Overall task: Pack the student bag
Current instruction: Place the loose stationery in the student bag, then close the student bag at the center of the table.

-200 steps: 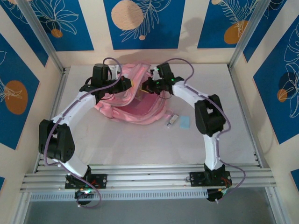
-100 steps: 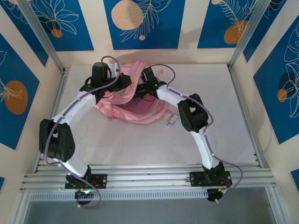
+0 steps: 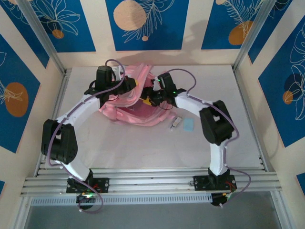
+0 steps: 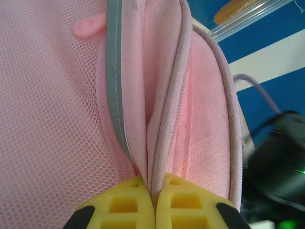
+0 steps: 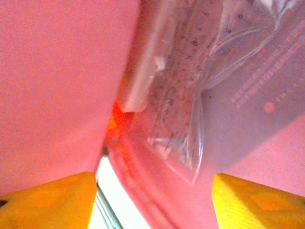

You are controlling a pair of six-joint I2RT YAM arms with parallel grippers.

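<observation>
The student bag [image 3: 138, 110] lies at 12 o'clock on the surface [image 3: 143, 148], its long side running from 9 to 3. My left fingers [image 4: 153, 202] squeeze its rim and hold the mouth up. My right fingers [image 5: 155, 200] are wide and empty inside it. A blue pad [image 3: 188, 125] lies at 4 o'clock from the bag, nearer my right arm.

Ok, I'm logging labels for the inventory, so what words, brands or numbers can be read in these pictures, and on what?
Nothing can be read outright.
Clear plastic sleeve inside the large soft pink fabric backpack: faint printed lines, too blurred to read.
Small pale blue flat card on the white table: no print can be made out.
Small white object beside it: too small to tell.
</observation>
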